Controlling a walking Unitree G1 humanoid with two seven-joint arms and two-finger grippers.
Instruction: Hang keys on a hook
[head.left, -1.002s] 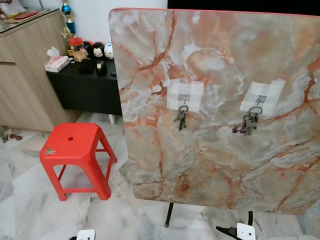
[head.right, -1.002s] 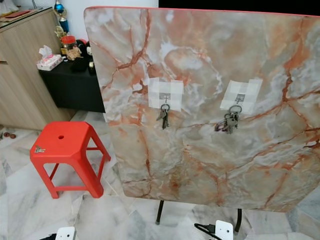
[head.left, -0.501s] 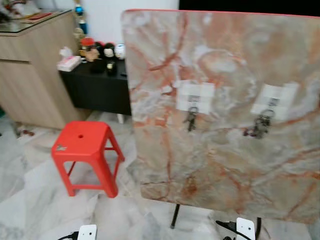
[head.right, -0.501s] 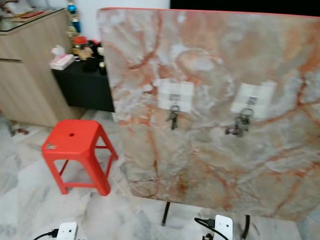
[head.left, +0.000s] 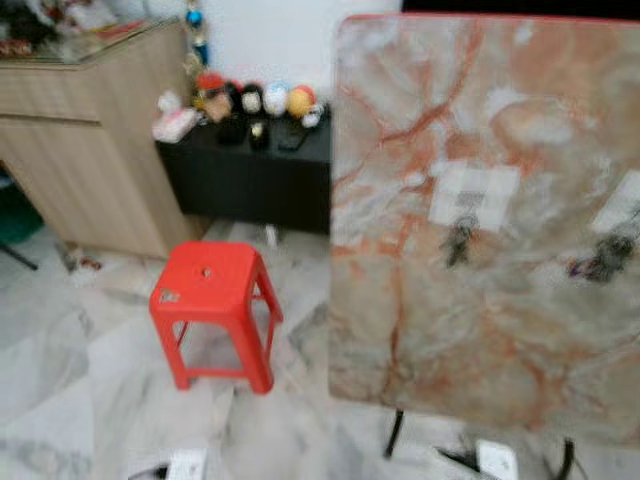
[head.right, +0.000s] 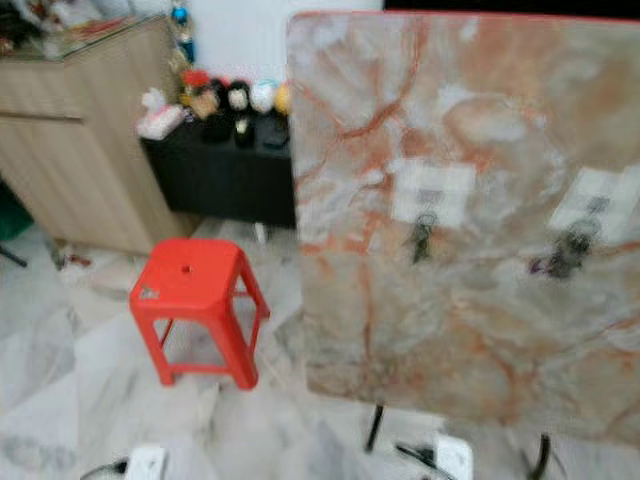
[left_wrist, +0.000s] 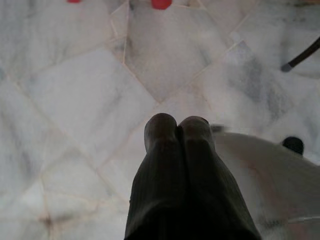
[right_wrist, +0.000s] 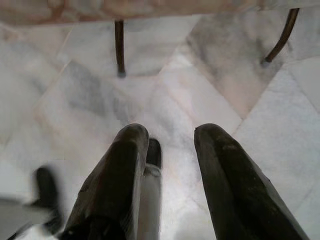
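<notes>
An upright marble-patterned board (head.left: 500, 230) stands on dark legs to my front right. Two taped white patches on it each carry a hook. One bunch of keys (head.left: 459, 240) hangs from the left hook, and a second bunch of keys (head.left: 606, 257) hangs from the right hook at the picture's edge. The picture is blurred. My left gripper (left_wrist: 176, 124) hangs low over the marble floor, shut with nothing in it. My right gripper (right_wrist: 170, 134) also hangs over the floor near the board's legs, open and empty.
A red plastic stool (head.left: 214, 305) stands on the tiled floor left of the board. Behind it are a black low cabinet (head.left: 245, 175) with small figures on top and a wooden cabinet (head.left: 85, 140) at far left.
The whole picture has shifted right and blurred, so the camera has turned left. The board and both key bunches keep their places. Both arms still hang low.
</notes>
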